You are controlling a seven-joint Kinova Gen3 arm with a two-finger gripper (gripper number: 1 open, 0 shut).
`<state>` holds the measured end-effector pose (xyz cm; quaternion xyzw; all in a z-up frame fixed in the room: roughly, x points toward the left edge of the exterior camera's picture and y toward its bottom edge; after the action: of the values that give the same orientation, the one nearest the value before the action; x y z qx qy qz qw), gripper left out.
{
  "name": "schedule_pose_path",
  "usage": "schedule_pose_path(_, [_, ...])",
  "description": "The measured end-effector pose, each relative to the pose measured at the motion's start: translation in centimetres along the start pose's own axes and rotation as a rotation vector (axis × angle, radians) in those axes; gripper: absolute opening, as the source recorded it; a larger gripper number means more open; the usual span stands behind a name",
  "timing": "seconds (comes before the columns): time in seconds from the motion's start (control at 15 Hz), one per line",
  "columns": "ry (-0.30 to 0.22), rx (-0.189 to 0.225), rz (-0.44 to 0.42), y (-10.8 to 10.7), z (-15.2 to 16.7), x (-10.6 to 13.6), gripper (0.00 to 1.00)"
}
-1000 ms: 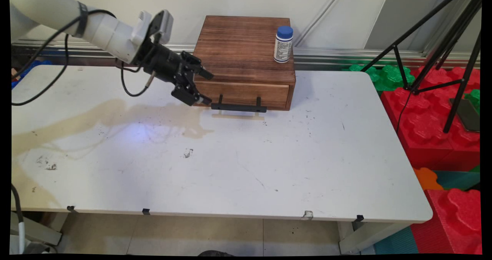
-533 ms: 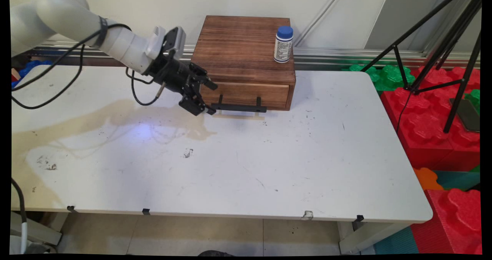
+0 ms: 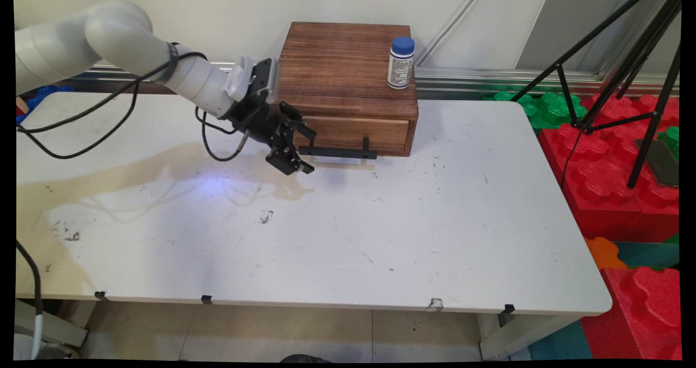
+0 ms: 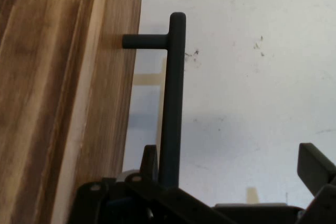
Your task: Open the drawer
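A brown wooden drawer box (image 3: 348, 69) stands at the back of the white table (image 3: 380, 237), its drawer shut. A black bar handle (image 3: 340, 152) sticks out from the drawer front. My gripper (image 3: 309, 151) is open at the handle's left end, one finger above the bar and one below. In the hand view the handle (image 4: 173, 103) runs up between the open gripper's (image 4: 231, 161) fingers, close to the finger (image 4: 149, 158) on the drawer side and apart from the other. A white bottle with a blue cap (image 3: 401, 62) stands upright on the box's top near its right edge.
The arm's tan shadow (image 3: 163, 167) spreads over the table's left half. Black tripod legs (image 3: 598, 58) stand at the right beyond the table edge. Red foam blocks (image 3: 603, 178) and green ones lie on the floor there. Black cables hang from the arm.
The gripper has moved right and down along the drawer front to the handle's left end, staying open. Box and bottle have not moved.
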<state>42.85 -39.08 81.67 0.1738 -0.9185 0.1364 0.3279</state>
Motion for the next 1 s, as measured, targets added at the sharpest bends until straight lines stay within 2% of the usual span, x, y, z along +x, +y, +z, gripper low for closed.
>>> schedule_pose_path(1.0, [-0.040, 0.001, 0.020, 0.1, 3.6, 0.1, 1.00])
